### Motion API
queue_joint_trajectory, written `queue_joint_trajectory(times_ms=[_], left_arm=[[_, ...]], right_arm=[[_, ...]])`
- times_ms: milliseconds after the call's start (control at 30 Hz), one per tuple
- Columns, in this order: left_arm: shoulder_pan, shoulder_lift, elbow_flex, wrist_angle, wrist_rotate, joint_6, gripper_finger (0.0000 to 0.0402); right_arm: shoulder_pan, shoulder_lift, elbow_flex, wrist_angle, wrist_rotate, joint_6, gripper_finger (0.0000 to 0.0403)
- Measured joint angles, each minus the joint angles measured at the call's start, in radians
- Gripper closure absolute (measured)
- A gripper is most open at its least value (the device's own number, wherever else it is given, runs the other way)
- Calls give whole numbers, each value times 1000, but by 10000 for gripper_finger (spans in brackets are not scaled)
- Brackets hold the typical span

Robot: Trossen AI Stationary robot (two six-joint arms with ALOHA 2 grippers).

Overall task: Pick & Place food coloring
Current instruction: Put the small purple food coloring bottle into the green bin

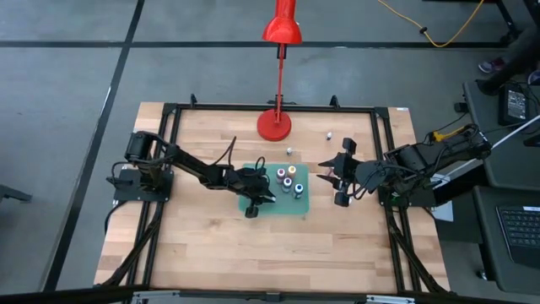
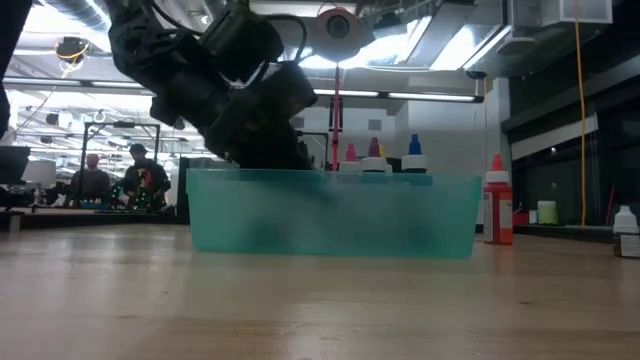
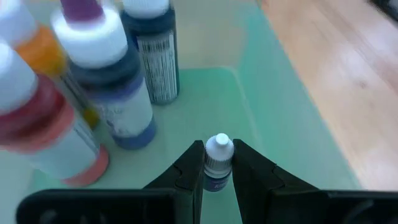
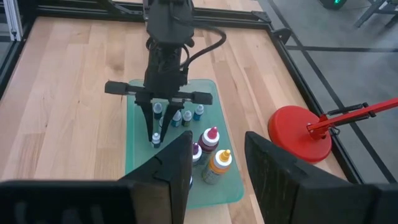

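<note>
Pinching a white-capped food coloring bottle [image 3: 218,163], the left gripper [image 3: 218,171] hangs inside the green tray [image 1: 300,208]; the right gripper [image 4: 216,163], fingers spread, waits just right of it.

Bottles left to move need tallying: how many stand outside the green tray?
4: one bottle just beyond the tray, beside the lamp base; a second bottle farther right; a red bottle and a small white-capped one right of the tray. More may be hidden.

tray [image 1: 301,209] – bottles [image 1: 288,179] crowd right half | lamp [image 1: 274,125] behind – front table [image 1: 253,253] open
</note>
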Motion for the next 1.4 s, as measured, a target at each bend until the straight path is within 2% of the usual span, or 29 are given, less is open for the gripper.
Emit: queue_joint_trajectory(times_ms=[467,900,1400], left_arm=[[0,15,0,10,4,-16,339],[0,15,0,9,4,-25,301],[-1,2,16,-10,23,-53,302]], right_arm=[[0,0,0,0,-1,0,254],[0,0,0,0,-1,-2,254],[0,0,0,-1,-11,-6,254]])
